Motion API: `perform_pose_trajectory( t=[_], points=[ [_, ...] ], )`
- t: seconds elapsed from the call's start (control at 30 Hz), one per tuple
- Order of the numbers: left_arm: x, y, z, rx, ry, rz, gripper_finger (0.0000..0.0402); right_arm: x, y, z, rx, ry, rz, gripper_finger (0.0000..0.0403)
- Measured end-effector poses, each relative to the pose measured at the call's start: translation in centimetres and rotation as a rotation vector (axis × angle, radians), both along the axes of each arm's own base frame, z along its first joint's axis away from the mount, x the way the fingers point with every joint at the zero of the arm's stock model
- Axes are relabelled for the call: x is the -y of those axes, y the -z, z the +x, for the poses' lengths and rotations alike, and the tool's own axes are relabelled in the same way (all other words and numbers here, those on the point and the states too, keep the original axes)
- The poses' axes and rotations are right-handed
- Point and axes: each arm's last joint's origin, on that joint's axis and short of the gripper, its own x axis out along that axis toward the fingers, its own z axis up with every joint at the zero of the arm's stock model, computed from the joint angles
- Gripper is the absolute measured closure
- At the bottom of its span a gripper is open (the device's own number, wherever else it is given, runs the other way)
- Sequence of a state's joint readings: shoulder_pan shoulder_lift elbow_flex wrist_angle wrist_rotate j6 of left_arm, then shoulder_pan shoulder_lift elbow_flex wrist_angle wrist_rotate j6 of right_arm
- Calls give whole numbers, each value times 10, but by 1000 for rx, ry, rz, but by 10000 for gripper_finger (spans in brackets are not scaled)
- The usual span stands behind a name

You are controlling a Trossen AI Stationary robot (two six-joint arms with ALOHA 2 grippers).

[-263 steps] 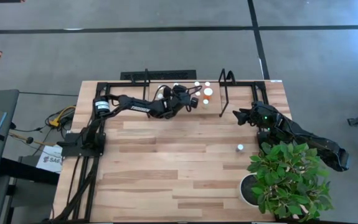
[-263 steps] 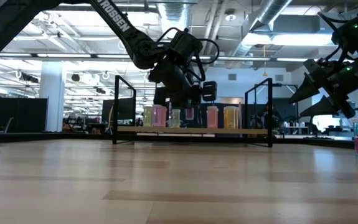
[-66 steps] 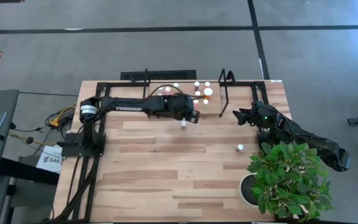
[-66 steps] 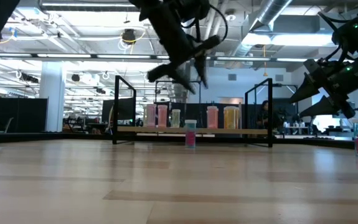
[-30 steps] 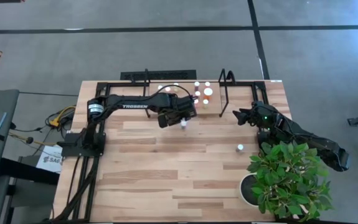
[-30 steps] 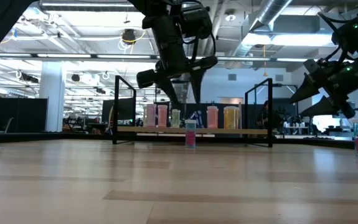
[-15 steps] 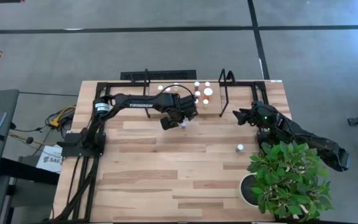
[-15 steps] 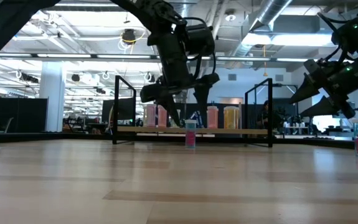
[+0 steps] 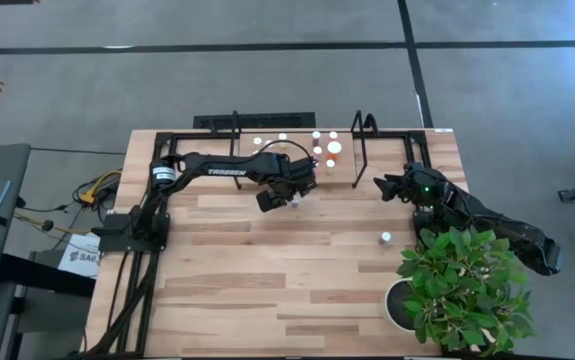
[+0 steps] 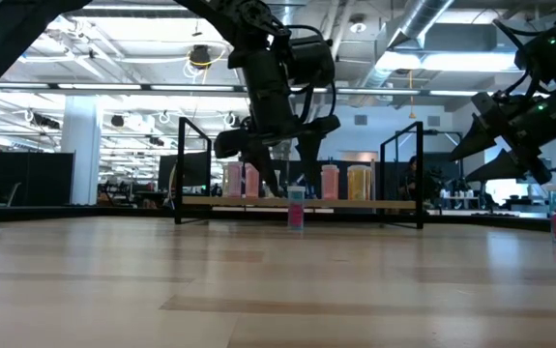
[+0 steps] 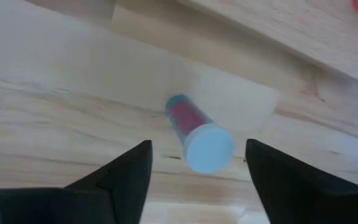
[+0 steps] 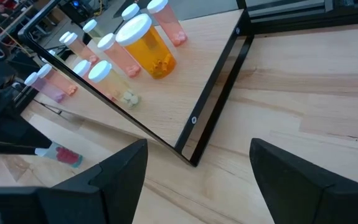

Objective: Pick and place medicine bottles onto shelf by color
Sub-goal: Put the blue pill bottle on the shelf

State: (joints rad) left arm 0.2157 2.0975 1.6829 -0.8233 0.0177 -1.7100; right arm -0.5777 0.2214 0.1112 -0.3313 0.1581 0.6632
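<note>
Left gripper (image 11: 194,171) fingers spread wide, empty; upright pink bottle (image 11: 194,134) stands centred between and below them

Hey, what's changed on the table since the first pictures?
The left gripper left the shelf, carried a pink bottle out to the tabletop in front of it, set it upright and let go. It has since come down over that bottle with its fingers apart, one on each side, not touching. The right gripper, the lone bottle by the plant and most of the shelf's bottles stayed put.
</note>
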Motion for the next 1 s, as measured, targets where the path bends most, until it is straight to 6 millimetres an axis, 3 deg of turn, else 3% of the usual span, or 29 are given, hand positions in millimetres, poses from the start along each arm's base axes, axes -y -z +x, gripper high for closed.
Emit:
perform_pose_trajectory(
  t=[0.23,0.4,0.8,1.0],
  points=[
    [0,0,-1,-15,-6,22,233,0,0,0,0,0,0,97],
    [0,0,-1,-16,-8,28,266,0,0,0,0,0,0,97],
    [0,0,-1,-16,6,32,253,0,0,0,0,0,0,97],
    [1,20,8,-7,62,-45,244,0,0,0,0,0,0,97]
  ],
)
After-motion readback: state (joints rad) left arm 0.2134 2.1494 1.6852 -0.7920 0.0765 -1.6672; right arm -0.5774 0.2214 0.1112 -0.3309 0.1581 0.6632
